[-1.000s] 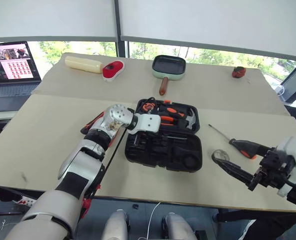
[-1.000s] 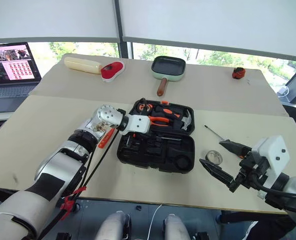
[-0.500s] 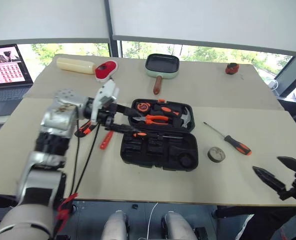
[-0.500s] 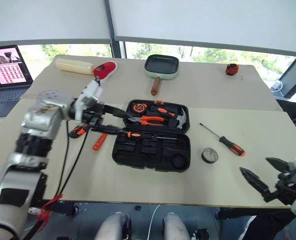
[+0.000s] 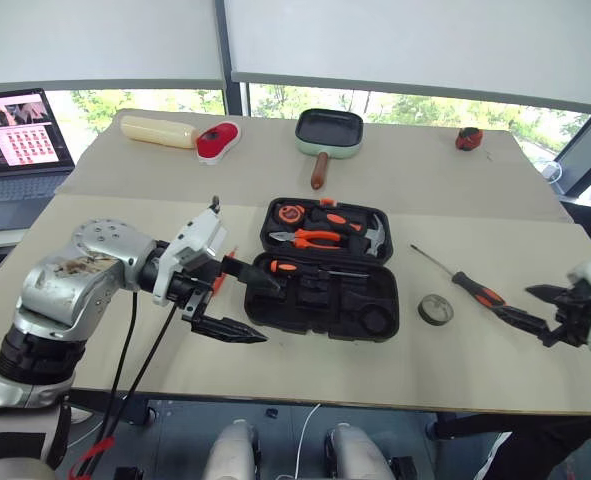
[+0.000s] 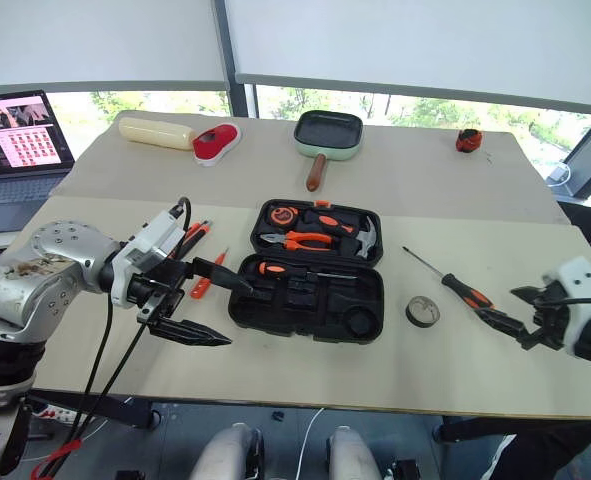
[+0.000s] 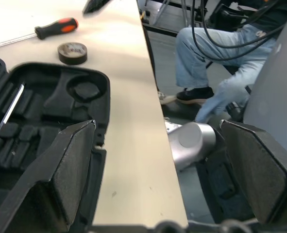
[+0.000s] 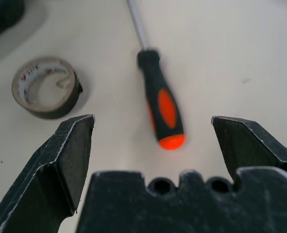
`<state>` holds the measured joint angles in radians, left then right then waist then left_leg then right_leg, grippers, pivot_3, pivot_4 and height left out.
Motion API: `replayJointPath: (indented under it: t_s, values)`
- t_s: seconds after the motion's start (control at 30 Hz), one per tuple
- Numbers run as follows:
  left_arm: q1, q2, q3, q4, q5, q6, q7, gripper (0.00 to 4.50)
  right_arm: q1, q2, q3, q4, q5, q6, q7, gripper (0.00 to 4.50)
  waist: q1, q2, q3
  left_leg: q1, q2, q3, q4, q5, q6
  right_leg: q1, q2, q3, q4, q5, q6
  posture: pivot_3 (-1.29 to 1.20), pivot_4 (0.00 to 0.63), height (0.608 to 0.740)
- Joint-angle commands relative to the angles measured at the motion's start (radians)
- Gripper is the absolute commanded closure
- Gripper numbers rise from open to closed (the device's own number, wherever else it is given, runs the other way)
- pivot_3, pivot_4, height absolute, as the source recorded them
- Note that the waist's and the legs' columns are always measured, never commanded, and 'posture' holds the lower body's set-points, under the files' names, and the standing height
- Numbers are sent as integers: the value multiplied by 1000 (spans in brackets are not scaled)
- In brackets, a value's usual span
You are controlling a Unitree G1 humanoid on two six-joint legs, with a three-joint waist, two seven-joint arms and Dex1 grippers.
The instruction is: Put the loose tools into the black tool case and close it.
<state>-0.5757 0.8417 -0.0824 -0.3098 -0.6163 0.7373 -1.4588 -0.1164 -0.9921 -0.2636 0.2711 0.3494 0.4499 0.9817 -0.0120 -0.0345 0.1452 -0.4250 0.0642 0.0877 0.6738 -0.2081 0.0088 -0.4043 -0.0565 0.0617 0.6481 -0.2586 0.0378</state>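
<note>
Tool case sat open mid-table, pliers and hammer in its far half; left gripper hung spread and empty at its near-left corner. Right gripper was spread, empty, beside the screwdriver and tape roll. Pan sat far back.

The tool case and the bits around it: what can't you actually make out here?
- Black tool case: its near-left corner sits behind the left tool in the eye views.
- Items left of the case: partly behind that tool; kind unclear.
- Small red thing at the far edge: too small to identify.
</note>
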Motion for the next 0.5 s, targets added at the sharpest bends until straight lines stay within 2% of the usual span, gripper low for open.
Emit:
replayJointPath:
  t_s: [0.03,0.23,0.37,0.5]
  values:
    - [3,25,44,-52,-23,-8,33,76,-108,3,50,113,-65,-14,-24,0,-1,1,1,0,0,0,0,0,0,0,0,0,0,0,0,0,150,740]
    - [11,41,49,-76,-36,-7,66,76,-165,47,88,165,-84,-58,3,0,0,1,1,0,0,0,-1,0,0,0,0,0,0,0,0,0,150,740]
    - [-15,35,29,-49,-23,-18,71,0,-191,66,102,189,-104,-72,2,1084,0,1,1,0,0,1,0,0,0,0,0,1,0,0,0,0,150,740]
    - [-38,23,13,-23,-17,-24,73,0,-207,74,96,202,-112,-73,-17,2519,0,1,1,1,0,1,0,0,0,0,0,1,0,0,0,0,150,740]
